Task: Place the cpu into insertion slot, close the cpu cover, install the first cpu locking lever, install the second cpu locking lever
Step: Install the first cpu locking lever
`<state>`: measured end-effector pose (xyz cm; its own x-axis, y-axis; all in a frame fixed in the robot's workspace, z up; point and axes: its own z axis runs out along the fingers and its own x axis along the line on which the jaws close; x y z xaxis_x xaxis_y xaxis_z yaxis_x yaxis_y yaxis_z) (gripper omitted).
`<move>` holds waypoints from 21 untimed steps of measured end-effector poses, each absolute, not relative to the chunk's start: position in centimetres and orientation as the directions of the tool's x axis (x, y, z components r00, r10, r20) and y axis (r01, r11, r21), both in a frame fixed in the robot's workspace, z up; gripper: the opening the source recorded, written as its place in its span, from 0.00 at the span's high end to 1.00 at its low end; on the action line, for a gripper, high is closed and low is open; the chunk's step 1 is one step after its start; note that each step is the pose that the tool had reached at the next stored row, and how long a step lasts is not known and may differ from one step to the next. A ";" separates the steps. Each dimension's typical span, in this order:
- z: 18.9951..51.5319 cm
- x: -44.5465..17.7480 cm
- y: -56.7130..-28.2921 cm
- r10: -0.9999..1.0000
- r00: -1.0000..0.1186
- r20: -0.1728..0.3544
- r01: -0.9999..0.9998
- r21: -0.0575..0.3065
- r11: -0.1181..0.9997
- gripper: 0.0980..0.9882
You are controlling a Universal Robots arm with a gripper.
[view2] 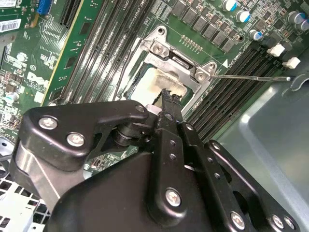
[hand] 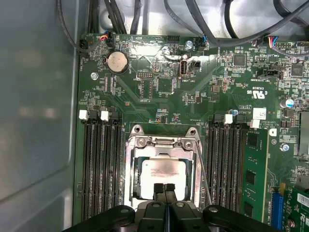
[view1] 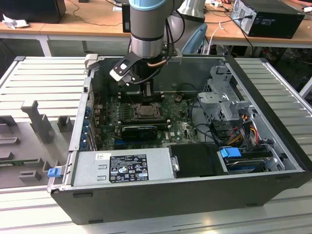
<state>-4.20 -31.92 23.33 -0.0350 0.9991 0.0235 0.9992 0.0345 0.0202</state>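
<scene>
While on slatted table point(view1: 48, 78), open case point(view1: 185, 195).

**Quiet workshop, cluttered desks behind**

I'm standing over a grey ribbed metal table point(view1: 44, 78), its slats running right across the exterior view, under even, flat light. On the exterior view's left, grey moulded fixtures point(view1: 41, 122) sit on it. Behind runs a wooden desk point(view1: 87, 24), loose cables point(view1: 92, 9) trailing over it, crumpled paper point(view1: 12, 22) at one end, a black computer tower point(view1: 268, 17) lying at the other. A pale blue chair point(view1: 195, 36) is tucked in beside the desk.
</scene>
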 end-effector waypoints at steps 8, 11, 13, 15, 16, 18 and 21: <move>23.8 -4.2 -31.9 0.999 -0.035 0.023 0.999 0.020 0.034 0.99; 24.3 -4.2 -31.9 0.999 -0.035 0.023 0.999 0.020 0.034 0.99; 24.5 -4.2 -31.9 0.999 -0.035 0.023 0.999 0.020 0.034 0.99; 24.8 -4.2 -31.9 0.999 -0.035 0.023 0.999 0.020 0.034 0.99; 25.2 -4.2 -31.9 0.999 -0.035 0.023 0.999 0.020 0.035 0.99; 25.7 -4.2 -31.9 0.999 -0.035 0.023 0.999 0.020 0.034 0.99; 26.3 -4.2 -31.9 0.999 -0.035 0.023 0.999 0.020 0.035 0.99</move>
<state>-4.20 -31.92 26.33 -0.0350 0.9991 0.0230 0.9992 0.0346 0.0202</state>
